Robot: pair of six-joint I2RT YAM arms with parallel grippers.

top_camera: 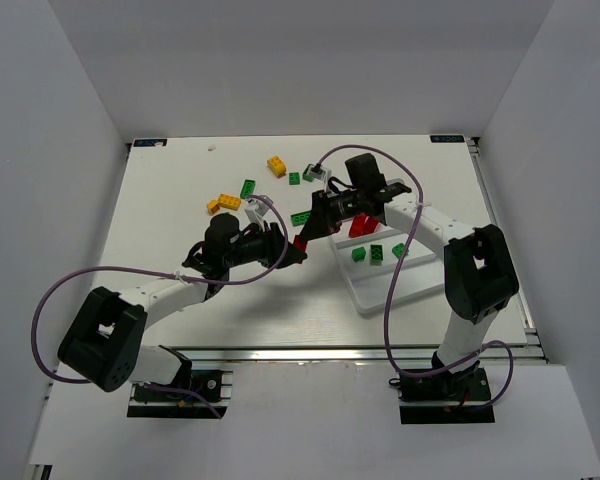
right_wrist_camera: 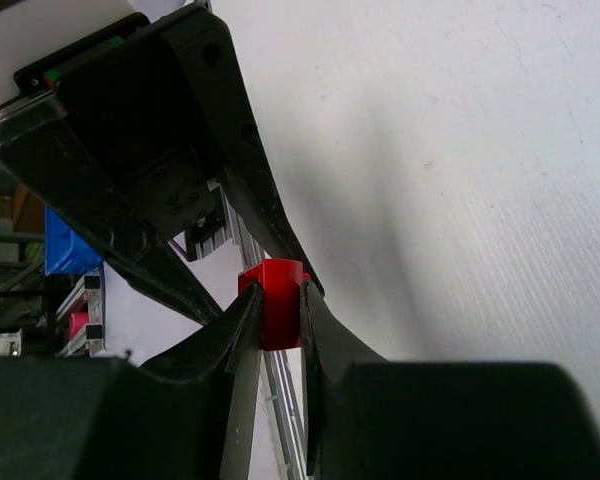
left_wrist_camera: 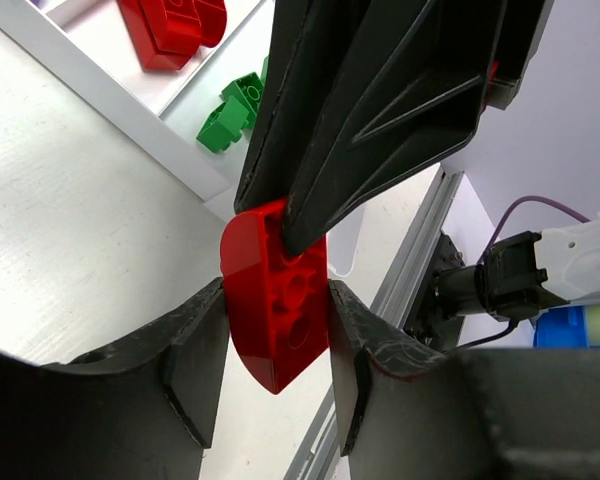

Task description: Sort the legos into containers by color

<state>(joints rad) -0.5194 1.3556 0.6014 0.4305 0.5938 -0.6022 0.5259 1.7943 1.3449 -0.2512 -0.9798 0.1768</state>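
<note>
White table (top_camera: 170, 190), white enclosure walls (top_camera: 40, 150), aluminium rail along near edge (top_camera: 310, 352)

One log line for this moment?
phase: handover | left gripper: opening to release red brick | right gripper: shut on red brick

A robotics lab cell: white panel walls (top_camera: 50, 200) enclose a table (top_camera: 180, 180) edged with aluminium rail (top_camera: 310, 352).
</note>
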